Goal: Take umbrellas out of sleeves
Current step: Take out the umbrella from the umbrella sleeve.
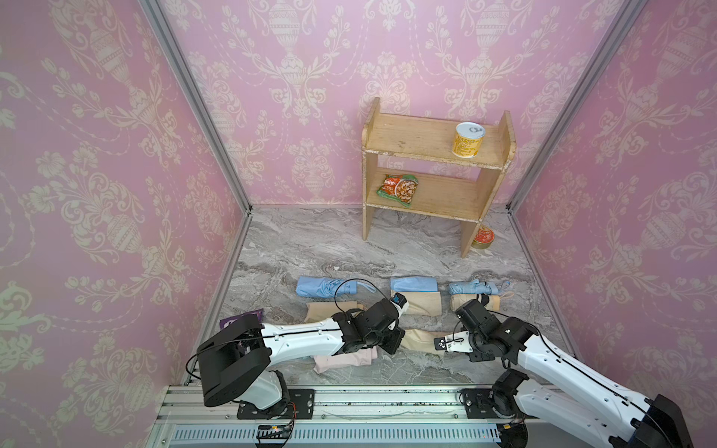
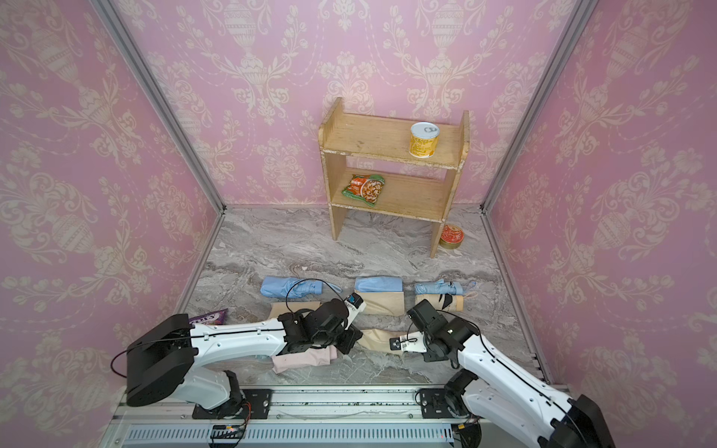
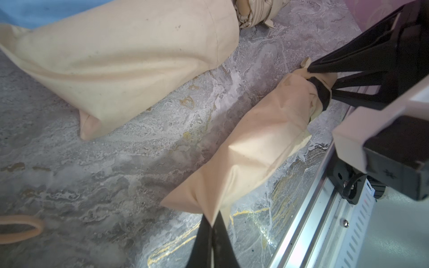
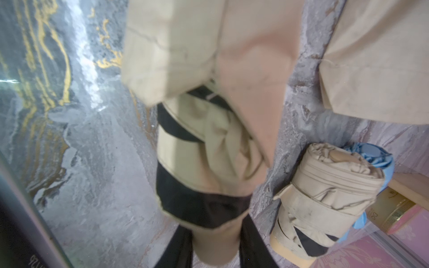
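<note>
A cream sleeve (image 1: 421, 340) (image 2: 375, 339) lies on the marble floor between my two grippers. My left gripper (image 3: 212, 226) (image 1: 401, 343) is shut on the pinched closed end of this sleeve (image 3: 253, 148). At the sleeve's open end, a cream umbrella (image 4: 197, 162) with black bands sticks partly out of the sleeve (image 4: 185, 46). My right gripper (image 4: 216, 234) (image 1: 437, 346) is shut on its stubby cream handle (image 4: 216, 246). In the left wrist view the right gripper's black fingers (image 3: 348, 69) clamp that end.
Behind lie a light blue roll (image 1: 326, 287), a flat blue sleeve (image 1: 413, 284), flat cream sleeves (image 1: 423, 303) (image 1: 329, 310), a bare blue umbrella (image 1: 473, 288) and a bare cream umbrella (image 1: 467, 301). Pink fabric (image 1: 345, 358) lies under the left arm, near a purple bag (image 1: 240, 315). A wooden shelf (image 1: 434, 194) stands at the back.
</note>
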Tool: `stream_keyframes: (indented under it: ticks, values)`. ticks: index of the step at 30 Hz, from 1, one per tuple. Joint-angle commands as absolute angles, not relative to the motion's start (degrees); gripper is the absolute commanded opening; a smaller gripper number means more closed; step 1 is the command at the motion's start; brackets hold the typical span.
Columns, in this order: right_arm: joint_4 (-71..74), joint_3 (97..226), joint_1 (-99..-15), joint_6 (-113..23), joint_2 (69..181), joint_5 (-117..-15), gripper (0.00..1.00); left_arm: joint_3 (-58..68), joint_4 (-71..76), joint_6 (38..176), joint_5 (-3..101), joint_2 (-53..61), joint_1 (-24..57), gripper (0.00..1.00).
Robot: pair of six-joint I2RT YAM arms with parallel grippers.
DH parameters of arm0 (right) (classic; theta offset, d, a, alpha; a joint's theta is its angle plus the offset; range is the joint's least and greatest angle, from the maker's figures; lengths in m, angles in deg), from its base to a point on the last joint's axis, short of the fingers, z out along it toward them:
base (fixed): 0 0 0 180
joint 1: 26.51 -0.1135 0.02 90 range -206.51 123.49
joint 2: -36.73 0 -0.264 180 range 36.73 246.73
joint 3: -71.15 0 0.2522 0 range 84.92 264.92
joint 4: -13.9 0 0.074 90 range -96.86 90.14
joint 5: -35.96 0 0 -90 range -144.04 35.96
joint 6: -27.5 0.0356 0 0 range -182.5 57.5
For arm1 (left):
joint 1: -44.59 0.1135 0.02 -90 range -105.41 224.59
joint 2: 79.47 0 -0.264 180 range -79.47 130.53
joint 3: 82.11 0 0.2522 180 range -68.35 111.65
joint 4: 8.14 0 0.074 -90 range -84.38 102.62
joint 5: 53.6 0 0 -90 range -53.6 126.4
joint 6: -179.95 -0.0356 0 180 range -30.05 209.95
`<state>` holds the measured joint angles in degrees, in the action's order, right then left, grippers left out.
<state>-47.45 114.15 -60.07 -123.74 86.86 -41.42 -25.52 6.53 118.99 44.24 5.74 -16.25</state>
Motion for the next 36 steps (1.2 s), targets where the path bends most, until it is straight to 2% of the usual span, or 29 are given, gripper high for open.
stream_keyframes:
  ticks: [1, 20, 36]
  values:
    - [-45.5, 113.5, -58.1, -127.2, 87.2, -42.4, 0.00, -24.4, 5.1, 118.9, 46.1, 6.9, -15.1, 0.00]
    - [-46.2, 115.6, -50.4, -134.3, 88.8, -43.5, 0.00, -26.0, 3.6, 120.2, 45.8, 7.1, -13.7, 0.00]
    - [-46.6, 112.3, -41.7, -142.8, 83.4, -44.2, 0.00, -30.1, 1.7, 121.7, 44.9, 6.0, -12.6, 0.00]
